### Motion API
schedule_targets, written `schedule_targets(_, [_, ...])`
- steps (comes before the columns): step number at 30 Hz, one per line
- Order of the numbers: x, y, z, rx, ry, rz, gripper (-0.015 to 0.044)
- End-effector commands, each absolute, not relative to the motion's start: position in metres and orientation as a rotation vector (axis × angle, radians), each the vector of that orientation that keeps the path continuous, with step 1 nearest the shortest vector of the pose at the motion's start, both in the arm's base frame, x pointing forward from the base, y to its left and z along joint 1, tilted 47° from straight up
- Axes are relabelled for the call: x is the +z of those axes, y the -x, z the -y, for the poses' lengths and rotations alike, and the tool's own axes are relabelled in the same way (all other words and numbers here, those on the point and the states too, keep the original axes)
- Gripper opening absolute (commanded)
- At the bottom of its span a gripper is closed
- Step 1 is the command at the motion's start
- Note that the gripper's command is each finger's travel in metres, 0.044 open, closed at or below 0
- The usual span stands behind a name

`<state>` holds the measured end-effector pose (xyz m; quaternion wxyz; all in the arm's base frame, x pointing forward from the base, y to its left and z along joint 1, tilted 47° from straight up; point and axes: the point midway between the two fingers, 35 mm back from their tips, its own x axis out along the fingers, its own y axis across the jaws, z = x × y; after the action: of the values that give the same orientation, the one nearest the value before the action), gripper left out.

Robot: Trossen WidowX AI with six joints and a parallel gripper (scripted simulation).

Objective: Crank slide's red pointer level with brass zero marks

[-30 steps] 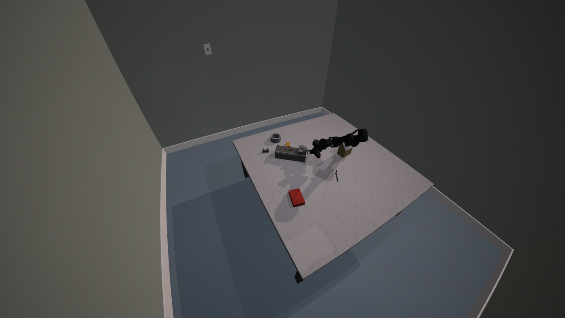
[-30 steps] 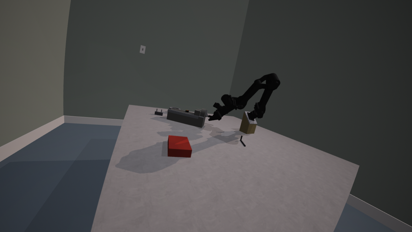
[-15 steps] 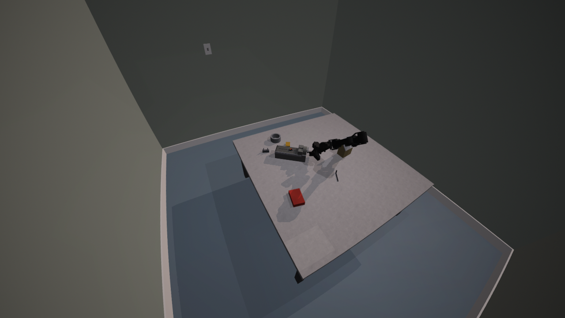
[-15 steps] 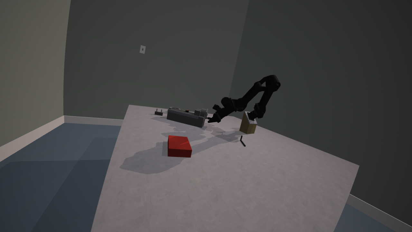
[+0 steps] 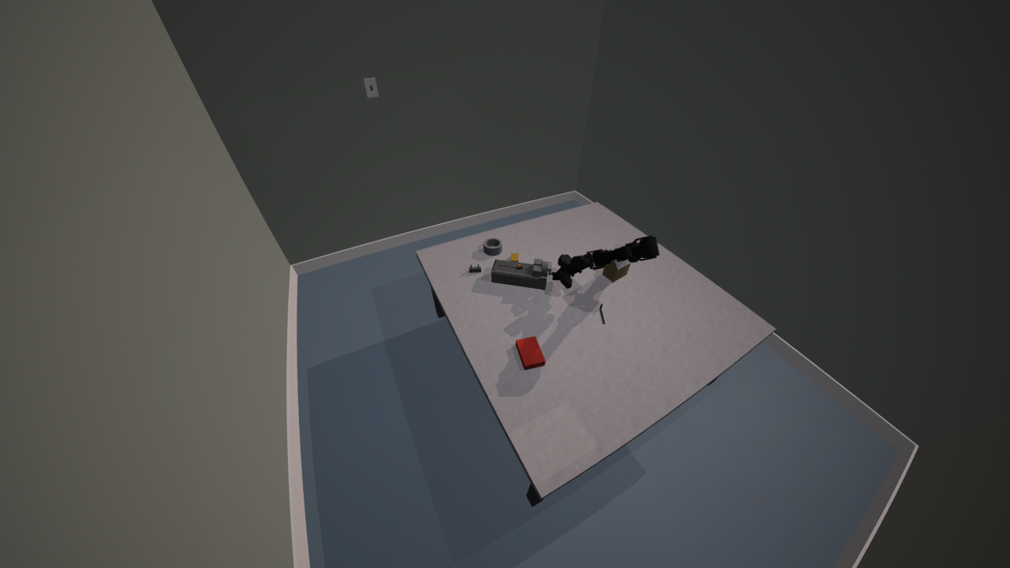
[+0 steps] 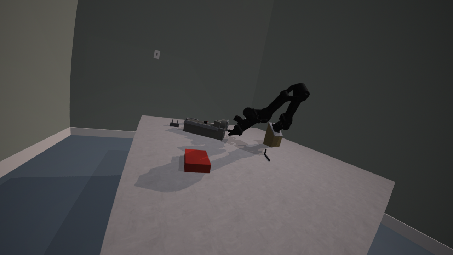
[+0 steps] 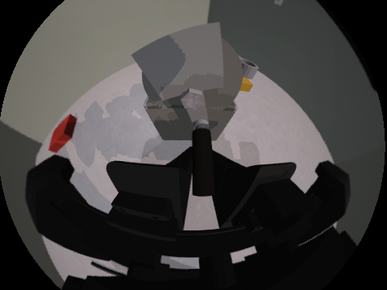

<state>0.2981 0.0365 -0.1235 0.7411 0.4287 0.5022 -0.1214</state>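
Note:
The grey machine [image 5: 518, 279] [image 6: 202, 130] [image 7: 192, 129] is a long box with a slide on top and a crank at the end facing the arm. My gripper [image 5: 554, 274] [image 6: 229, 133] [image 7: 198, 151] is shut on the black crank handle [image 7: 202, 151], which stands between the two fingers in the wrist view. The handle joins the light grey crank arm [image 7: 198, 113] below the hub. The red pointer [image 5: 519, 266] [image 6: 206, 122] is a tiny red-orange spot on the slide. It is hidden behind the machine's head in the wrist view. The brass marks are too small to tell apart, so I cannot tell whether they are level.
A red block [image 5: 530, 353] [image 6: 196, 158] [image 7: 62, 134] lies on the table. A yellow block [image 5: 514, 256] [image 7: 246, 84] and grey ring [image 5: 492, 247] [image 7: 250, 69] are behind the machine. A two-pin piece [image 5: 475, 269] [image 6: 174, 124] is past its far end. A black bent rod [image 5: 603, 316] [image 6: 267, 157] lies near the arm's base.

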Motion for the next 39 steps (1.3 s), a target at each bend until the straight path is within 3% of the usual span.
schedule_targets(1, [-0.1207,-0.3033,-0.0439,-0.239,-0.943,-1.102,0.0])
schedule_targets(39, [-0.1158,-0.3078,-0.0477,-0.239,-0.943,-1.102,0.0])
